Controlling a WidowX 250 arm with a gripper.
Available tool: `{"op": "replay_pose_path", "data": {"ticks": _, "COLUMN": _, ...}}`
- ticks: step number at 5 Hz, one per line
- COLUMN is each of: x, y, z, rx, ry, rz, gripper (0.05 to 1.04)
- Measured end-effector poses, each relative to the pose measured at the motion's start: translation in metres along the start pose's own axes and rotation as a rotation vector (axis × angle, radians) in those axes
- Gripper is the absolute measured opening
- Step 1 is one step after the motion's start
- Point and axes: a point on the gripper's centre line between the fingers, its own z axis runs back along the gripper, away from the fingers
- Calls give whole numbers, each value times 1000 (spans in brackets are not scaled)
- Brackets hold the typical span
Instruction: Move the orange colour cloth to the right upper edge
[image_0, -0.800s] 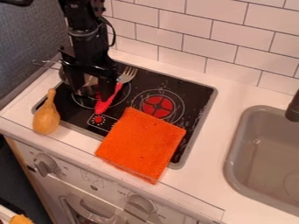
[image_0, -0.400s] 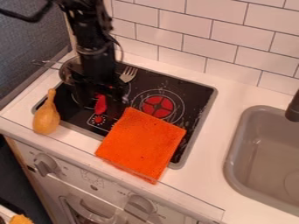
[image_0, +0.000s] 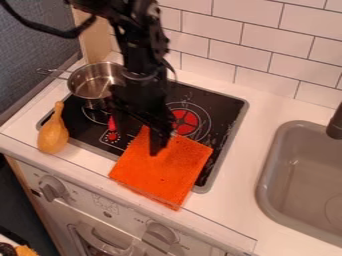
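The orange cloth (image_0: 163, 172) lies flat over the front right part of the black stovetop, its lower corner extending onto the white counter's front edge. Above its upper left part hangs my black gripper (image_0: 139, 128), open, with one finger over the cloth and the other to the left above the stovetop. Nothing shows between the fingers. The arm covers some of the stovetop and part of the cloth's upper left corner.
A metal pot (image_0: 95, 82) sits at the stove's back left, a tan gourd-like object (image_0: 53, 134) at its left edge. A red handle (image_0: 111, 124) lies left of the gripper. The grey sink (image_0: 304, 175) is at right, the tiled wall (image_0: 264, 35) behind.
My gripper has moved right and toward the counter's front, from the pot to above the cloth's upper left. The pot has come into fuller view; the fork's head is now covered. The cloth has stayed still.
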Motion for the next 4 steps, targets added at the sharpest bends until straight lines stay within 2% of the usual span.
{"op": "replay_pose_path", "data": {"ticks": 1, "x": 7, "y": -19, "z": -9, "rx": 4, "ry": 12, "rz": 1, "gripper": 1000}}
{"op": "replay_pose_path", "data": {"ticks": 2, "x": 13, "y": -23, "z": -22, "rx": -15, "ry": 0, "rz": 54, "gripper": 1000}}
{"op": "replay_pose_path", "data": {"ticks": 3, "x": 15, "y": -23, "z": -27, "rx": -15, "ry": -43, "rz": 92, "gripper": 1000}}
{"op": "replay_pose_path", "data": {"ticks": 4, "x": 15, "y": -20, "z": -29, "rx": 8, "ry": -67, "rz": 107, "gripper": 1001}}
